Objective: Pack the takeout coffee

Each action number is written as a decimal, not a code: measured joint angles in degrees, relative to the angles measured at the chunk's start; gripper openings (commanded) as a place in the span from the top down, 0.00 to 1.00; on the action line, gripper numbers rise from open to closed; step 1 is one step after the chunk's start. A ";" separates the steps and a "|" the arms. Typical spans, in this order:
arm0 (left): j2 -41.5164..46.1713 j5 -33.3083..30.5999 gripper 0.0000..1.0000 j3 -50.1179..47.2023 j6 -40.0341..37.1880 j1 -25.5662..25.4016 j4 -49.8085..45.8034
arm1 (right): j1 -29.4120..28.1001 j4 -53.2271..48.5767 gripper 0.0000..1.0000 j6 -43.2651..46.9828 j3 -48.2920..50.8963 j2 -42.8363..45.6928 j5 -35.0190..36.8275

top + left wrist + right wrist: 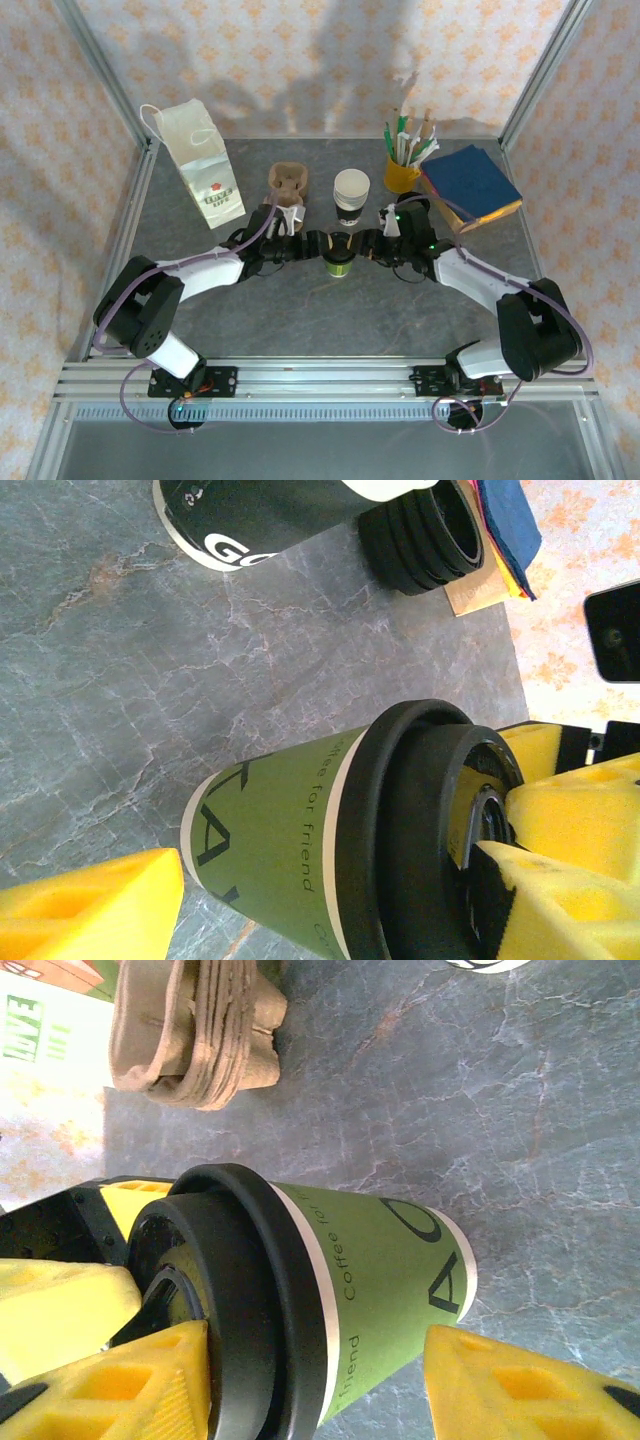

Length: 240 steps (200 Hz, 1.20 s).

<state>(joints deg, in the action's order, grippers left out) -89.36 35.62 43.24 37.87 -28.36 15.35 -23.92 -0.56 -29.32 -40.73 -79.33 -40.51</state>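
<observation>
The takeout coffee (338,262), a green-walled paper cup with a black lid, stands upright mid-table between both grippers. My left gripper (318,247) reaches it from the left and my right gripper (362,245) from the right. In the left wrist view the cup (270,850) lies between my left gripper's (330,880) yellow fingers: one is at the lid, the other (100,900) is clear of the base. In the right wrist view the cup (390,1280) sits inside my right gripper (315,1340), with one finger against the lid top and the other finger (520,1390) apart from the base. Both grippers are open.
A white paper bag (210,165) stands at the back left, with brown cup carriers (287,182) beside it. A stack of dark-banded white cups (351,195) is just behind the coffee. A yellow cup of sticks (403,172) and blue napkins (470,185) are back right. Black lids (425,535) lie nearby.
</observation>
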 measured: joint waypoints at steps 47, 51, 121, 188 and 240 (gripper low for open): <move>0.94 -0.09 0.26 -0.85 0.15 -0.04 0.50 | 0.07 2.08 0.46 -0.68 0.98 0.63 -0.35; 0.96 -0.11 0.26 -0.81 0.13 -0.11 0.37 | 0.07 1.90 0.46 -0.66 0.92 0.70 -0.33; 3.37 -2.69 0.22 3.17 -1.57 -0.52 -9.16 | -0.96 -8.31 0.41 0.42 -4.92 0.87 3.87; 12.00 -7.76 0.22 5.75 -2.47 0.87 -17.03 | -4.44 -20.20 0.30 1.57 -14.71 0.87 11.04; 25.05 -16.02 0.21 3.08 -2.36 6.93 -19.61 | -15.85 -30.12 0.23 1.44 -25.07 0.00 25.42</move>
<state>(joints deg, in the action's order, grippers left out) -64.31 19.59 46.33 35.51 -21.43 -4.25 -39.77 -30.68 -27.88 -65.80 -79.33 -15.09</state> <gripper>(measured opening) 0.788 0.765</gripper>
